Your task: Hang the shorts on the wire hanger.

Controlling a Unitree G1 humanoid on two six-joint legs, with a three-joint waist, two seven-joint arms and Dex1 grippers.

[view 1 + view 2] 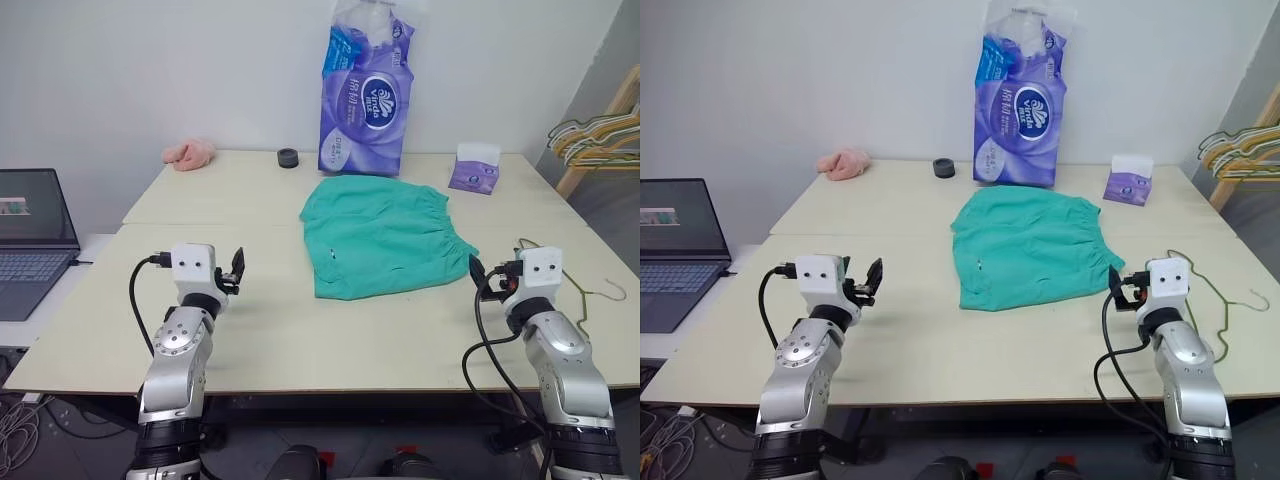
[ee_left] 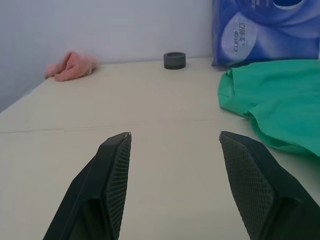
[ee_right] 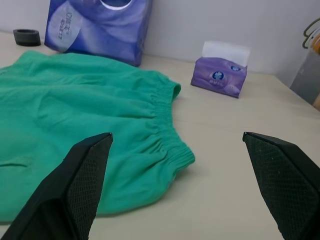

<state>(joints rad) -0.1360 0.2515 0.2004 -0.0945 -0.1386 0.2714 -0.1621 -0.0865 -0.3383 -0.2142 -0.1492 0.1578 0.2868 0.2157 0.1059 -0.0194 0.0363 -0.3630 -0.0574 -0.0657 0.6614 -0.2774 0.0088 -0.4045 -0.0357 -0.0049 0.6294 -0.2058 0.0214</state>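
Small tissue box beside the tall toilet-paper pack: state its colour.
The small cardboard tissue box is purple, with white tissue sticking out; the right wrist view shows it best.

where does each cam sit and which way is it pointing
Left and right eye views: on the head, looking forward and down over the table; both arms show, left gripper and right gripper open, shorts between, wire hanger at the right.
Left wrist view: along its own fingers toward the pink cloth and black ring.
Right wrist view: along its fingers toward the waistband and tissue box.
Shared: the shorts and the toilet paper pack.
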